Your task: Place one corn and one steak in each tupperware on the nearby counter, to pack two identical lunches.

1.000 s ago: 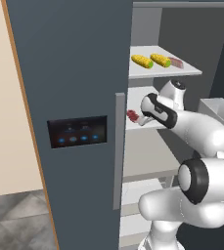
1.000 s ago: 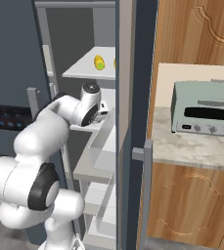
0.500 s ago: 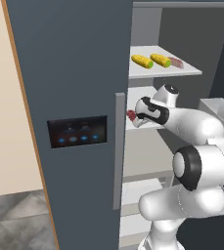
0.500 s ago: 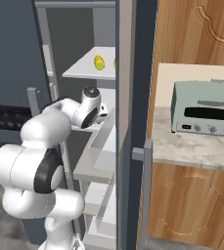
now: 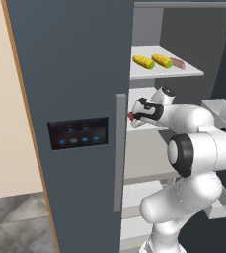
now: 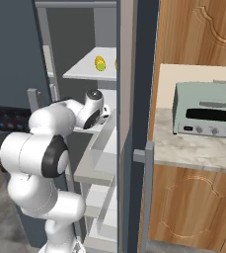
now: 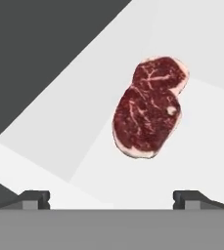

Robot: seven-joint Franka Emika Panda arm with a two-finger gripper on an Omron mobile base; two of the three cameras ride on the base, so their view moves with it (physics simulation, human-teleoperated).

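1. two steaks are in the fridge; the one in hand now is the steak (image 7: 148, 108) lying flat on a white fridge shelf (image 7: 74, 122), ahead of the gripper (image 7: 111, 195), whose two finger tips stand wide apart with nothing between them, so it is released and empty
2. in the left base view the gripper (image 5: 136, 114) reaches onto the middle shelf just behind the edge of the closed fridge door (image 5: 70, 99), with a sliver of red meat at its tip
3. judged as the step: closing in to pick this steak; nothing appears packed yet, since two corn cobs (image 5: 153, 62) and a second steak (image 5: 177, 64) lie on the upper shelf (image 5: 183, 72)
4. in the hand view the steak's long axis runs on a diagonal, from lower left to upper right, with the smaller lobe toward the upper right; it sits right of the midline between the tips
5. the next move likely calls for shifting toward the meat, turning the wrist so the fingers close across its narrow width, then lowering onto a thin, flat piece
6. the counter (image 6: 193, 153) with the toaster oven (image 6: 207, 109) lies to the right; no tupperware can be made out
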